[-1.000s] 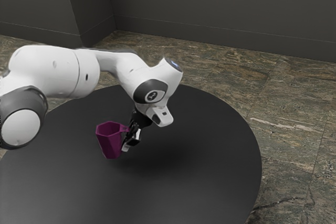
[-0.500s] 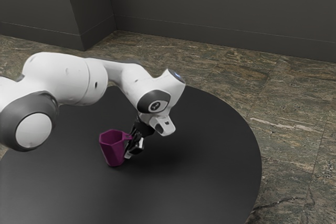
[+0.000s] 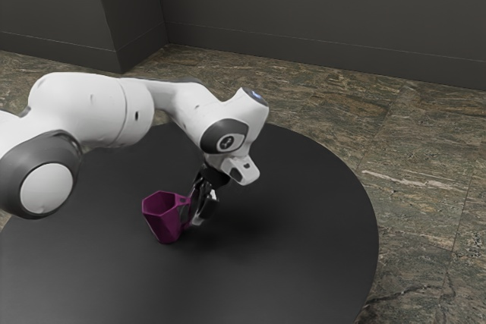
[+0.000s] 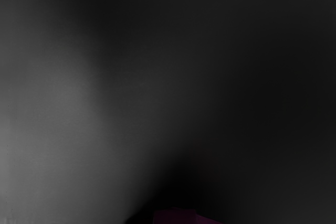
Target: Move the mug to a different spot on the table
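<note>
The purple mug (image 3: 165,216) stands upright on the round black table (image 3: 304,233), left of the table's middle in the exterior view. My gripper (image 3: 200,206) hangs at the mug's right side, by the rim and handle. Its fingers are spread and open, one of them still close against the mug's wall. In the wrist view a thin strip of the purple mug (image 4: 174,216) lies just under the hand, with dark tabletop (image 4: 105,103) around it.
The table sits on a brown stone floor (image 3: 425,149), with dark walls behind. My white arm (image 3: 114,119) reaches in from the exterior view's left, over the table's left part. Bare tabletop stretches to the right of the mug.
The mug was carried down from just above the table and now rests on it. The fingers have parted and my hand has risen slightly, up and to the right.
</note>
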